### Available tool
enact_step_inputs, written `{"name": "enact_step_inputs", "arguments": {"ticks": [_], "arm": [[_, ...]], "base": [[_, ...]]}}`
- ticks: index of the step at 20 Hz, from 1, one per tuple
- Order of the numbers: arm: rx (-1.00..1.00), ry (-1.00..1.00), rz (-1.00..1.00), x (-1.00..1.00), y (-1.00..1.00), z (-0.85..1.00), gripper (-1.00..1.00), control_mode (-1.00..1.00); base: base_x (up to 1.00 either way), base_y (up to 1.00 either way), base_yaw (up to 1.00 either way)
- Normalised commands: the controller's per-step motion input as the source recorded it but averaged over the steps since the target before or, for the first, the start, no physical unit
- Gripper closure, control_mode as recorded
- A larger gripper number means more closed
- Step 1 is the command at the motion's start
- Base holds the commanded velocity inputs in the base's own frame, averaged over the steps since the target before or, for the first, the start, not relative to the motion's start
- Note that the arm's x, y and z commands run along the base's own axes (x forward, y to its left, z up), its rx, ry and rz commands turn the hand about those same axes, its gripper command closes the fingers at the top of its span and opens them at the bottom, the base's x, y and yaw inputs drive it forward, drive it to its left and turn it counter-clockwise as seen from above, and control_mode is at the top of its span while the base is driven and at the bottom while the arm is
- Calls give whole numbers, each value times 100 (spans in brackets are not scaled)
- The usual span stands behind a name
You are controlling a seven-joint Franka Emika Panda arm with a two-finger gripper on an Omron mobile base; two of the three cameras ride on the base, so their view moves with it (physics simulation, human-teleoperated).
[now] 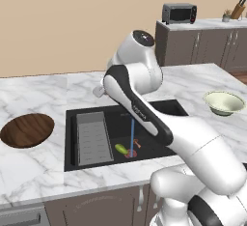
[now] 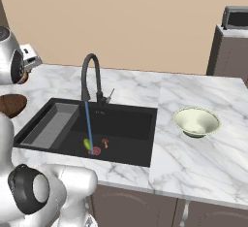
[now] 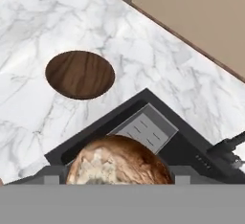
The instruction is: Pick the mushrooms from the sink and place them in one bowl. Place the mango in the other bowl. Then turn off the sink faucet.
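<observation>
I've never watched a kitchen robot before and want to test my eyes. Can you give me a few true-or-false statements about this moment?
1. Water is running from the black faucet. True.
2. The mango lies in the pale green bowl. False: it lies in the sink, and that bowl is empty.
3. The wooden bowl has nothing in it. True.
4. Both mushrooms sit in the sink. False: the reddish mushroom is there, but the tan-brown mushroom is lifted up over the sink's corner.
</observation>
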Motion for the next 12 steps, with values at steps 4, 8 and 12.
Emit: {"name": "enact_step_inputs", "arguments": {"ticks": [4,8,12], "arm": [[0,12,8,35,75,-37,100,-100],[-1,14,3,34,67,-51,100,-100],[-1,14,2,27,52,-51,100,-100]], "base": [[0,0,0],[0,0,0],[0,0,0]]}}
